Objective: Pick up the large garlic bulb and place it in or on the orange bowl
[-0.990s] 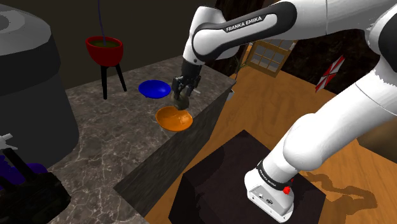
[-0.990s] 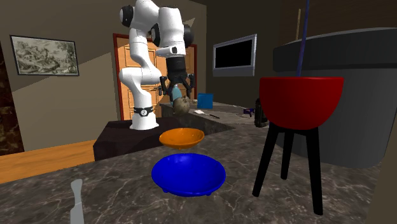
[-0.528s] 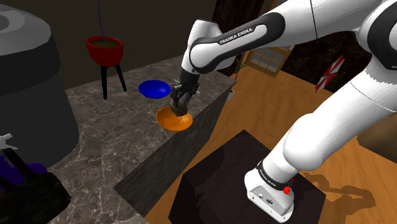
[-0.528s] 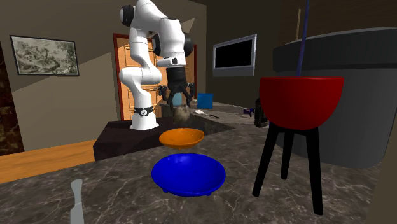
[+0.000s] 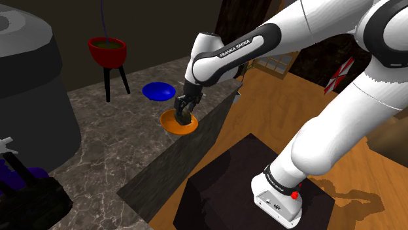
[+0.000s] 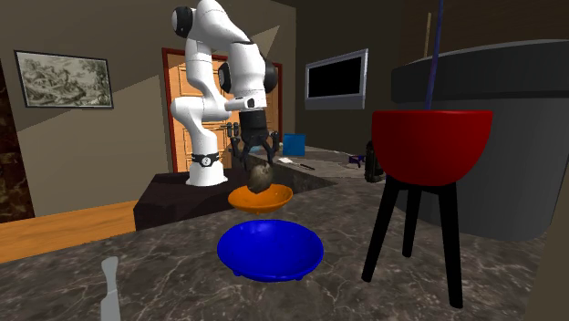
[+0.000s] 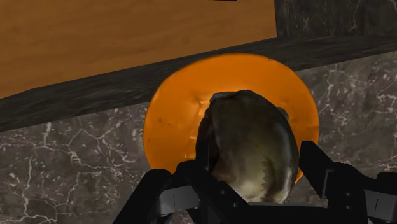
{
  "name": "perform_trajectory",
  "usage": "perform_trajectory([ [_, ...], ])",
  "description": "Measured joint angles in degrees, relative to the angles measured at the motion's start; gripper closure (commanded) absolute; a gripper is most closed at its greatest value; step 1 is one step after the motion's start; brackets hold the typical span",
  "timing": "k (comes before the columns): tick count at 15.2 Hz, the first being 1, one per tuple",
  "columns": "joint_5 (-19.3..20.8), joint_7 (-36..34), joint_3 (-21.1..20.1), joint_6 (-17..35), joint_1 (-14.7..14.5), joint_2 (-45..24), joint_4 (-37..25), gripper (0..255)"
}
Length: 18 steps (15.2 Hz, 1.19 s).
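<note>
Wrist view: the jaws are clamped on the garlic [image 7: 248, 146], a mottled grey-brown bulb held from two sides. The bowl [image 7: 172, 114] lies straight beyond it, its orange inside showing around most of the bulb. That line-up looks deliberate. With the bulb over the bowl's middle, a release should land it inside and not on the rim.

In the second exterior view the jaws point straight down and the garlic hangs just over the bowl, its underside about level with the rim. I cannot tell whether it already touches the bottom. Holding it this low makes sense, since a round bulb dropped from higher could bounce or roll out of so shallow a dish.

The shoulder view shows the bowl on the dark marbled tabletop [image 5: 111, 150], close to the edge nearest the stand, with a blue bowl [image 5: 157, 91] near it further in. The arm [image 5: 229, 55] reaches over that edge from above, well clear of the blue bowl.

The carry seems all but done. What remains, by my reading, is a slight lowering if needed and then opening the jaws. The main risk is nudging the bowl toward the edge.
</note>
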<state>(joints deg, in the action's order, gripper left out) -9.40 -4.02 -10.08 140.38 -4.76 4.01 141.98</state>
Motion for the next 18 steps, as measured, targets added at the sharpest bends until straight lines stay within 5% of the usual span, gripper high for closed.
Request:
perform_trajectory([
  [5,0.0,0.0,0.0,0.4,0.0,-0.4,0.0,255],
  [6,0.0,0.0,0.0,0.4,0.0,-0.4,0.0,0],
  [12,0.0,0.0,0.0,0.4,0.0,-0.3,0.0,0],
  [18,0.0,0.1,0.5,-6.8,0.3,4.8,-2.1,0],
])
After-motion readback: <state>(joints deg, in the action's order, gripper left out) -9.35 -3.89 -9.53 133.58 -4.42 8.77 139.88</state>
